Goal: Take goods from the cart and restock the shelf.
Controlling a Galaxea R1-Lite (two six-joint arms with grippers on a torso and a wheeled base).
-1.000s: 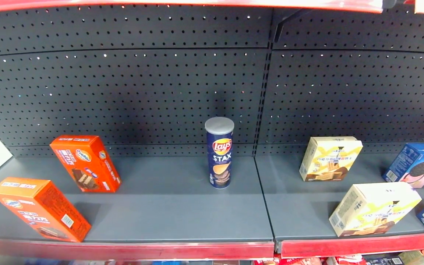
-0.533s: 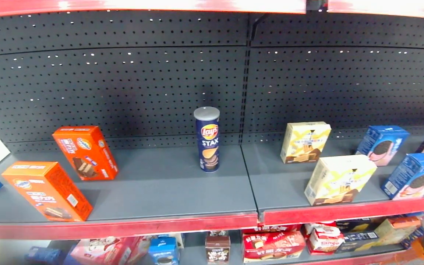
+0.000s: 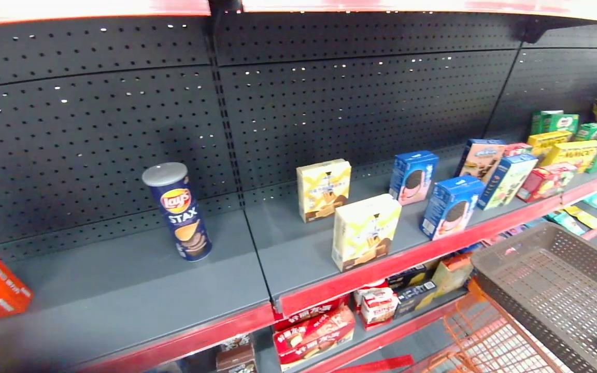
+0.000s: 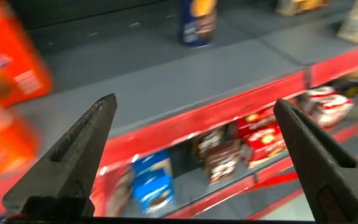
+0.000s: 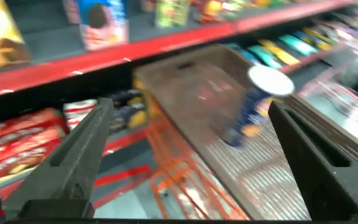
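Left tool (image 4: 194, 102) wide open, holds nothing, faces shelf (image 3: 122, 290). Right tool (image 5: 191, 104) wide open, holds nothing, faces cart basket (image 3: 552, 280) at 4 o'clock of head view. Chips can (image 5: 253, 106) inside basket.

Light comes from above the can (image 3: 176, 210). The red strip (image 3: 86, 8) up there glares white. Wrist views are blurry.

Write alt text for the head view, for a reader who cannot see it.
A dark blue chip can stands upright on a grey store shelf, with pale yellow boxes and blue cookie boxes to its right. A brown cart basket sits at lower right.
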